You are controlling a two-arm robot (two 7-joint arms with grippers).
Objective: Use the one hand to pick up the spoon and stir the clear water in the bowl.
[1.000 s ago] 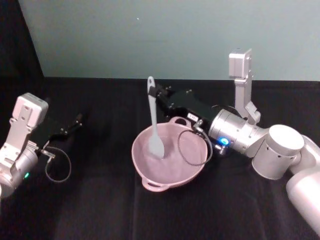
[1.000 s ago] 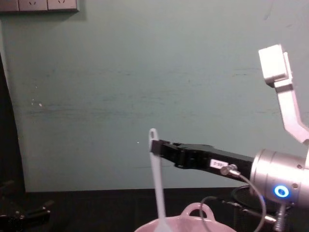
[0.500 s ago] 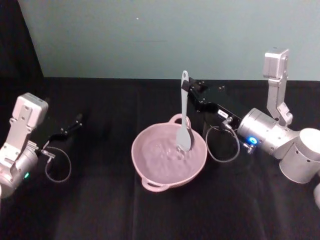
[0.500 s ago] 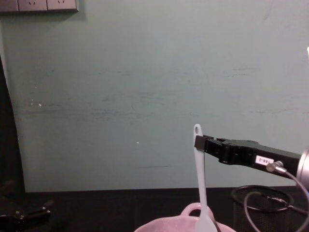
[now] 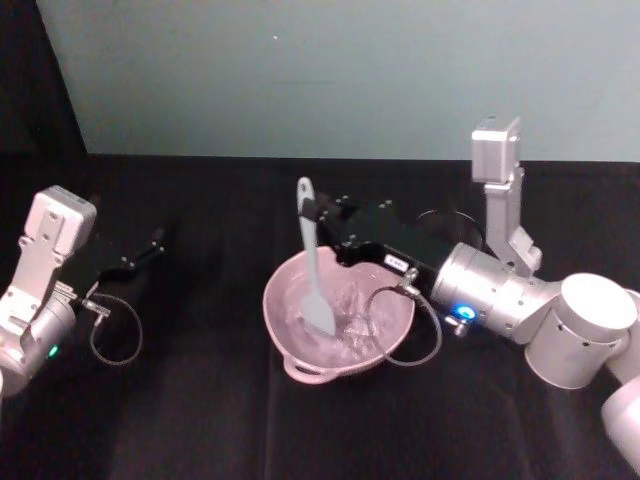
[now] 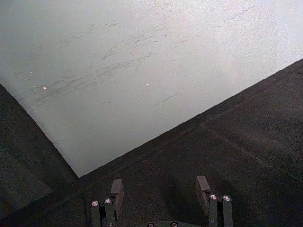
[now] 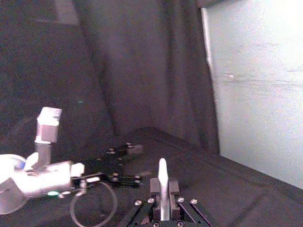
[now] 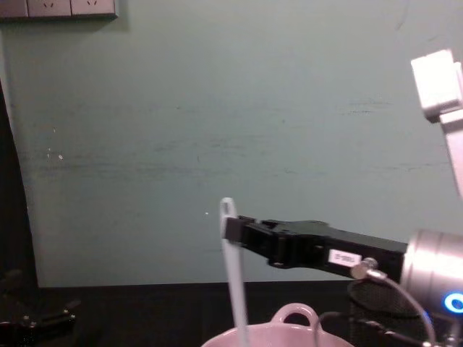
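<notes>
The pale pink bowl point(image 5: 277, 312) sits mid-table, its water rippled. The white spoon point(image 5: 311, 255) stands nearly upright, its paddle head dipped in the water at the bowl's left side. My right gripper point(image 5: 312, 212) reaches across over the bowl from the right and is shut on the spoon's upper handle, just below the hole. In the chest view the spoon point(image 8: 233, 278) hangs from the gripper point(image 8: 231, 228) into the bowl point(image 8: 294, 315). In the right wrist view the handle point(image 7: 162, 171) stands up between the shut fingers point(image 7: 155, 187). My left gripper point(image 5: 150, 247) rests open at the far left.
A black wire-mesh cup point(image 5: 445, 220) stands behind my right arm, right of the bowl. A cable loop point(image 5: 405, 335) from the right wrist hangs over the bowl's right rim. Black cloth covers the table, and a pale green wall closes the back.
My right gripper has swept the spoon from the bowl's right side back to its left side, head still in the water. The left arm has not moved.
</notes>
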